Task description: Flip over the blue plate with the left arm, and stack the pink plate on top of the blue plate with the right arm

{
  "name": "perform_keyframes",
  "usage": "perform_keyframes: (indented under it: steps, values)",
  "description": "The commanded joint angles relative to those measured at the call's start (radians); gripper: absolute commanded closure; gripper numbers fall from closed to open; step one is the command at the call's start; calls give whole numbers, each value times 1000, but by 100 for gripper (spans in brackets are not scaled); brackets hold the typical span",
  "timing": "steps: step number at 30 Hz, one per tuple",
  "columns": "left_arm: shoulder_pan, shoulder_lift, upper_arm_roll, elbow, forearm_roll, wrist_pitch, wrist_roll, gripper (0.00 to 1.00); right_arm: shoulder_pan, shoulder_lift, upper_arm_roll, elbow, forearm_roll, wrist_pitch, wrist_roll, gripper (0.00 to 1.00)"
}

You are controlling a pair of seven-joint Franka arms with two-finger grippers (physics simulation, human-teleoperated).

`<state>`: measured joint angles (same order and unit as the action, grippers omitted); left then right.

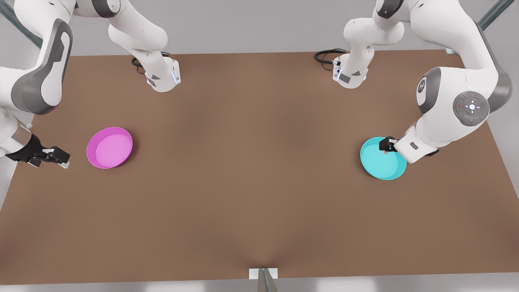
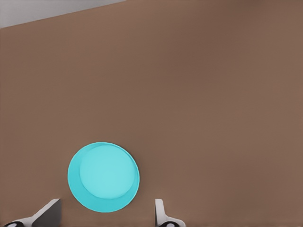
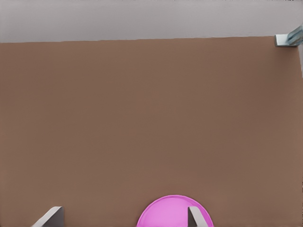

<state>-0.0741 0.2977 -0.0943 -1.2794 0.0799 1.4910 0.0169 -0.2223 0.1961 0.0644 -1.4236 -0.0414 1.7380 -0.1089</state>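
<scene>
Front view showed the blue plate (image 1: 383, 163) rim-up on the tabletop (image 1: 251, 182) at that view's right, not yet flipped, with the left claw (image 1: 387, 147) spread wide over its far rim. The pink plate (image 1: 109, 147) lay unstacked, well apart at the left; the right claw (image 1: 61, 158), open and empty, hung just beside it. Fingertip contact with the blue rim could not be made out.

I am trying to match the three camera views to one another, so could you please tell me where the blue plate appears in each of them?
Front view: the blue plate lies on the brown table at the front view's right, under the left gripper.
Left wrist view: it lies ahead of the open fingers.
Right wrist view: that picture has the pink plate instead.
Shared landmark: the brown table top.
</scene>
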Motion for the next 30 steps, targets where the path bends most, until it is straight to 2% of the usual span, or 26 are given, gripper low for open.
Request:
perform_keyframes:
  steps: [1,3,5,7,13,16,21,23,30]
  values:
    - [0,0,-1,0,6,0,0,0,1,-1,0,-1,0,0,0,0]
    - [2,6,13,-9,3,-11,5,0,1,2,0,-1,0,0,0,0]
    - [14,18,131,-27,-196,-6,46,0,3,2,0,0,0,2,0,0]
    - [14,-17,241,-254,-310,158,175,0,3,2,0,-2,0,3,0,0]
    - [13,-6,470,-673,-637,515,782,0,0,2,0,0,2,5,0,0]
    - [14,64,541,-712,-743,531,942,0,0,2,0,0,2,5,2,0]
    - [16,138,584,-749,-758,607,942,0,0,2,0,0,2,5,2,0]
    - [16,152,590,-781,-756,681,942,0,0,2,0,0,3,5,2,0]
    - [16,216,590,-781,-756,681,943,0,1,2,0,0,3,5,2,0]
